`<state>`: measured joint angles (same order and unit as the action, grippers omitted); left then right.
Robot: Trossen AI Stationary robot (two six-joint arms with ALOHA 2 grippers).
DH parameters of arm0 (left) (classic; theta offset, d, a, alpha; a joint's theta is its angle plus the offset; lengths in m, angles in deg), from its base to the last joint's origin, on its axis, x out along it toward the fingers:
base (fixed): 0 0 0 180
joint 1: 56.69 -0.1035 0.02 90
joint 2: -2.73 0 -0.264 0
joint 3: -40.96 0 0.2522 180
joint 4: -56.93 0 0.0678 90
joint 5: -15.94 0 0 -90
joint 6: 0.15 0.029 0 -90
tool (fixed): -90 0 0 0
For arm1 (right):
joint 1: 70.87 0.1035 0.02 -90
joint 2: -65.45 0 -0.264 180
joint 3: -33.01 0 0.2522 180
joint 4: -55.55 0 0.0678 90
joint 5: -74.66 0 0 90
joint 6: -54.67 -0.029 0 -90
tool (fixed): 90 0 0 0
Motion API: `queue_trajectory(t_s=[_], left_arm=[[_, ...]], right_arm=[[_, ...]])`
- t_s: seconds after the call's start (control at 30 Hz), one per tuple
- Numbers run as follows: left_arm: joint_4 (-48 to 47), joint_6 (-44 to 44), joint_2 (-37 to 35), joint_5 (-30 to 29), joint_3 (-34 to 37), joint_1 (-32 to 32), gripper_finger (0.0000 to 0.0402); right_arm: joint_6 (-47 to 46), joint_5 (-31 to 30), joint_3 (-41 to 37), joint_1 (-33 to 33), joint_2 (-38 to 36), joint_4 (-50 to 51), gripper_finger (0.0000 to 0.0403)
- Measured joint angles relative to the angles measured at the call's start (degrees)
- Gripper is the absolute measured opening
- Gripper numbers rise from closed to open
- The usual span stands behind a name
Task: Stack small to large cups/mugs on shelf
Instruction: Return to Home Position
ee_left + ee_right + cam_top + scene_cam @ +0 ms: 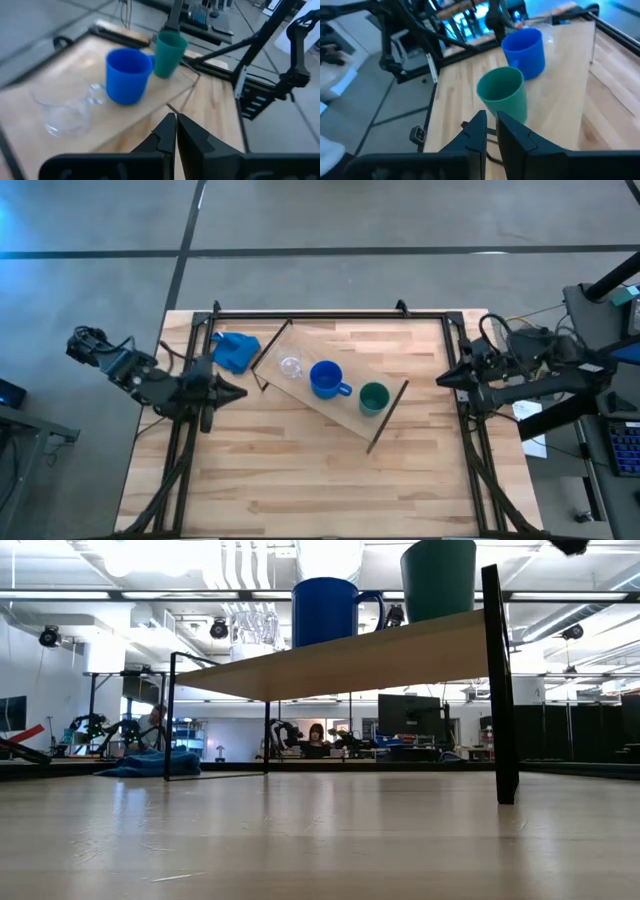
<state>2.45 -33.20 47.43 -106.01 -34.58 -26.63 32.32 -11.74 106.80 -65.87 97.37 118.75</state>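
Between the left gripper [238, 392] and the right gripper [443, 380], drawing back at opposite edges of the desk [300, 480] with fingers pressed together on nothing, the shelf [342, 410] lies slantwise, carrying all three vessels in a row. Nearest the left gripper stands the clear glass cup [291, 366]; the blue mug [325, 377] sits in the middle, and the green cup [373, 397] stands closest to the right gripper. Ordered small to large, the line-up appears to complete the job, which would explain why both arms hold clear of the shelf. A blue cloth [235, 350] lies near the left gripper, off the shelf.
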Motion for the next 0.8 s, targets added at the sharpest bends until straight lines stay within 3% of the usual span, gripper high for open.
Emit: queue_trajectory(t_s=[0.17, 0.37, 0.63, 0.8], left_arm=[[0.05, 7.83, -3.19, -1.60, 1.20, -0.04, 0.0000], [0.96, 8.34, -6.87, -1.59, 6.73, -0.04, 0.0000], [27.87, 24.51, -20.46, -1.63, 22.43, 0.00, 0.0000], [35.43, 25.34, -30.82, -1.28, 31.02, 0.00, 0.0000]], right_arm=[[-0.17, 0.03, -11.36, 0.02, -7.96, -6.19, 0.0036], [0.52, 2.63, -22.89, 0.02, -17.27, -14.32, 0.0036], [-0.14, 2.81, -33.31, 0.01, -32.04, -22.59, 0.0036], [1.29, 2.79, -33.27, -0.03, -29.68, -25.52, 0.0036]])
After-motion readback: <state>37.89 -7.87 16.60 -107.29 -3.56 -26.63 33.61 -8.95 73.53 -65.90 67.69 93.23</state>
